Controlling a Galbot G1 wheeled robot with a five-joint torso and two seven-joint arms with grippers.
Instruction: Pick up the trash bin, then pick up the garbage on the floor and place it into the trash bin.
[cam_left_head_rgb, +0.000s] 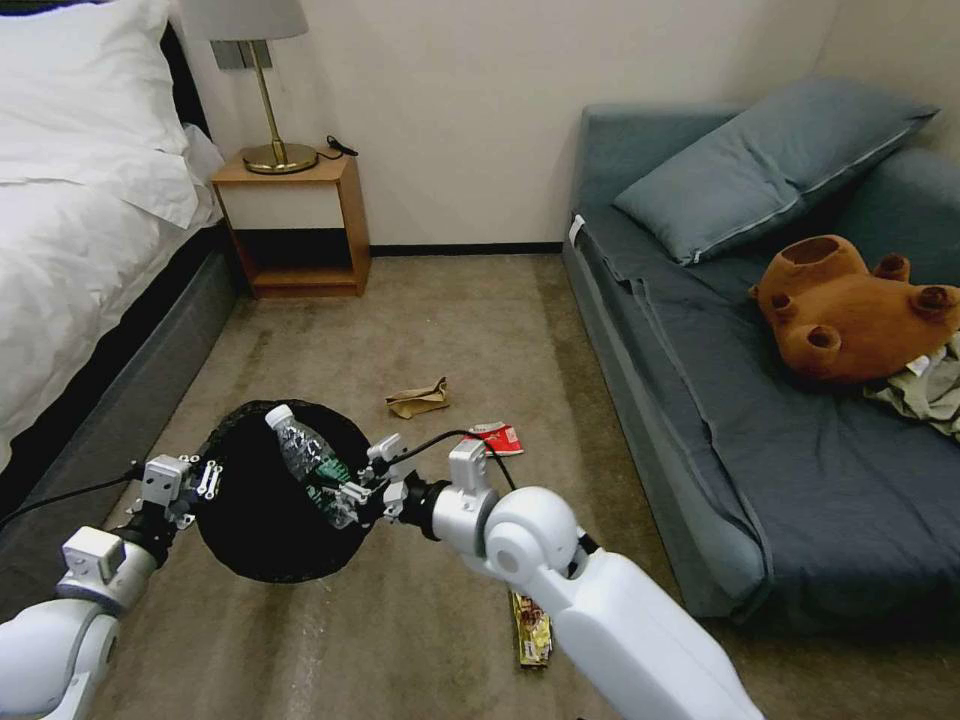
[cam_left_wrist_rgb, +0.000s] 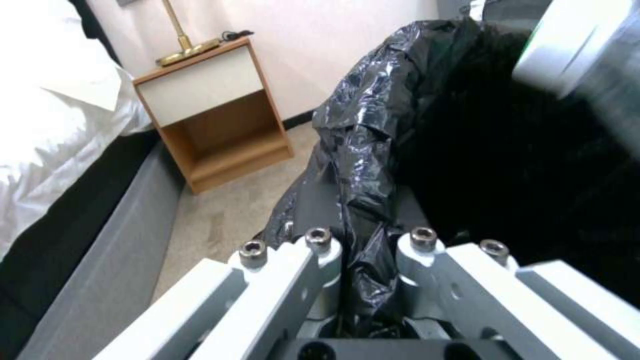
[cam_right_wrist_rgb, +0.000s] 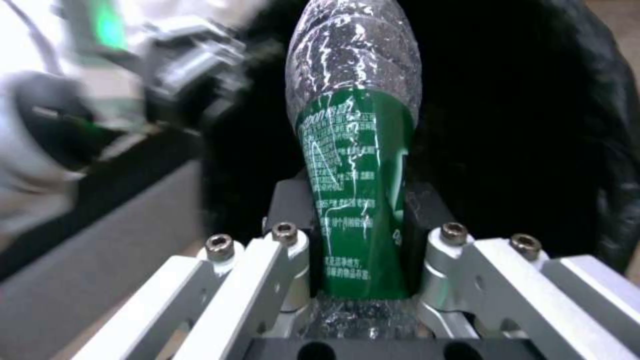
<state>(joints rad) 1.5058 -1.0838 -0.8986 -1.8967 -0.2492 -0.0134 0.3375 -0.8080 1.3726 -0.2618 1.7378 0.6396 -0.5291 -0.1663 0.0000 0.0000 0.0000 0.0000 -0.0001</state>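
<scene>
The round black trash bin hangs above the carpet, its wrinkly liner pinched at the rim by my left gripper, which is shut on it. My right gripper is shut on a clear plastic bottle with a green label, held over the bin's mouth with its white cap pointing up and left; the bottle pokes into the dark bin. More garbage lies on the floor: a tan paper bag, a red-and-white packet and a yellow-brown snack wrapper.
A bed with white bedding runs along the left, and a wooden nightstand with a brass lamp stands at the far wall. A grey-blue sofa on the right carries a cushion, a brown plush toy and olive clothes.
</scene>
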